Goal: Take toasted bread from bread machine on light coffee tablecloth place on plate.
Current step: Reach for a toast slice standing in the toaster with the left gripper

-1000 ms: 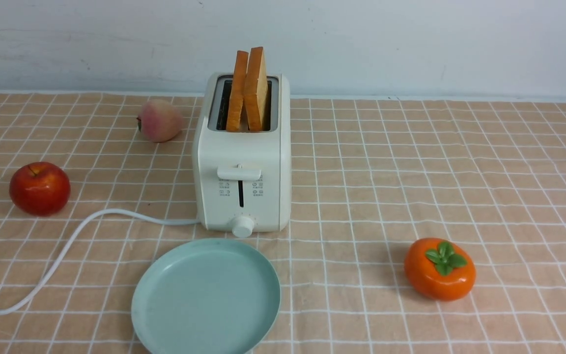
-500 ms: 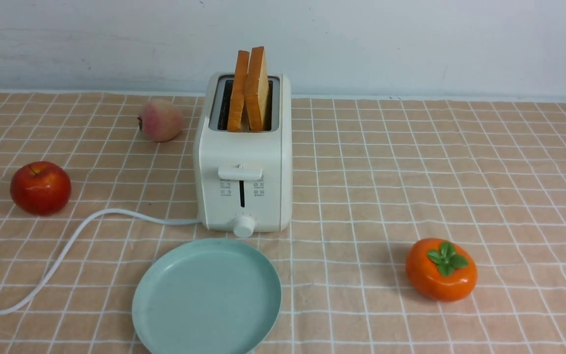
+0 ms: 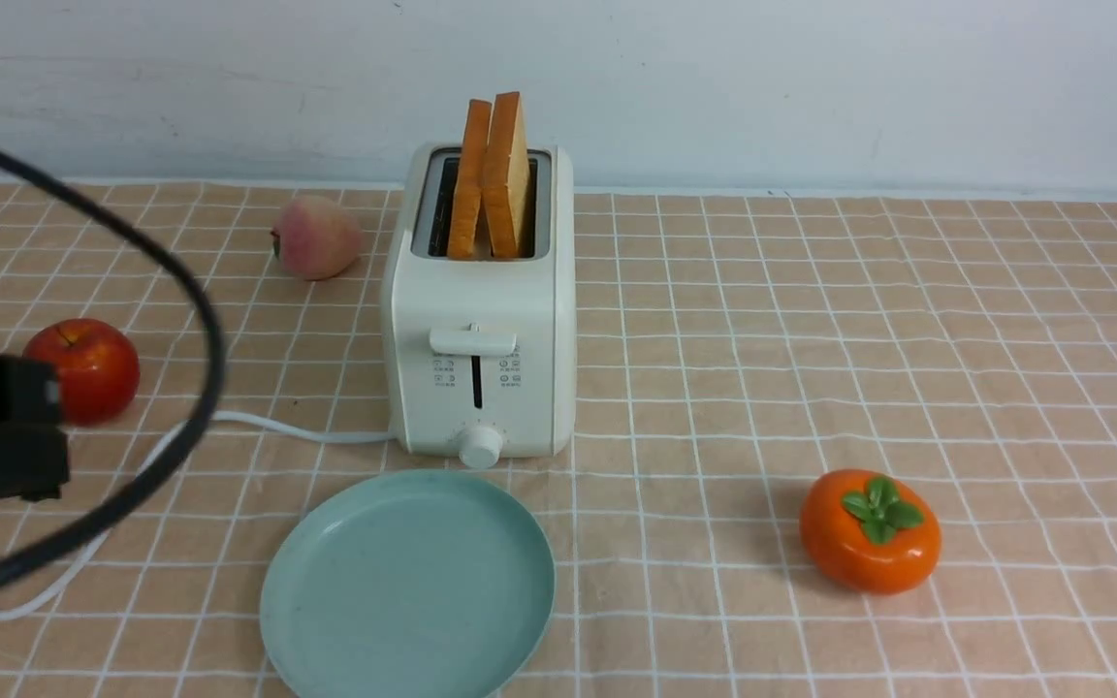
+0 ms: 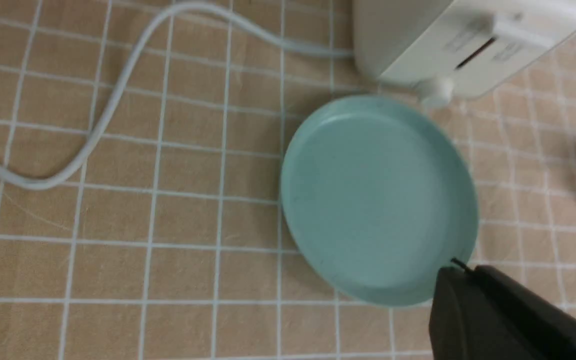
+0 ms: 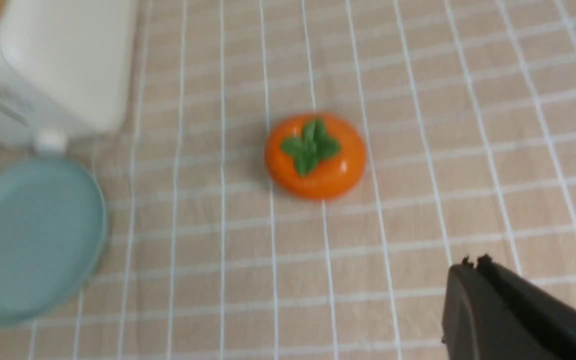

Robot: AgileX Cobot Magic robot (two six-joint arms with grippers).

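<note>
My left hand [image 4: 460, 272] is closed and empty, with the plate [image 4: 368, 200] ahead of its tips and the bread machine [image 4: 448, 45] beyond that. My right hand [image 5: 473, 262] is closed and empty too, with a persimmon [image 5: 315, 155] ahead of it. The toasted bread [image 3: 495, 174] stands in the machine, apart from both hands.

Bread machine [image 3: 478, 320] smooth matt plastic; tablecloth [image 3: 811, 339] wrinkled woven cloth; plate [image 3: 408, 586] satin-smooth.

Bright, even, diffuse light; a soft, faint shadow lies left of the persimmon [image 3: 869, 531]. The front view is sharp, save the blurred black cable [image 3: 202, 320] at its left. The right wrist view is smeared throughout, the plate [image 5: 33, 235] fuzzy-edged; the left wrist view is mildly soft.
</note>
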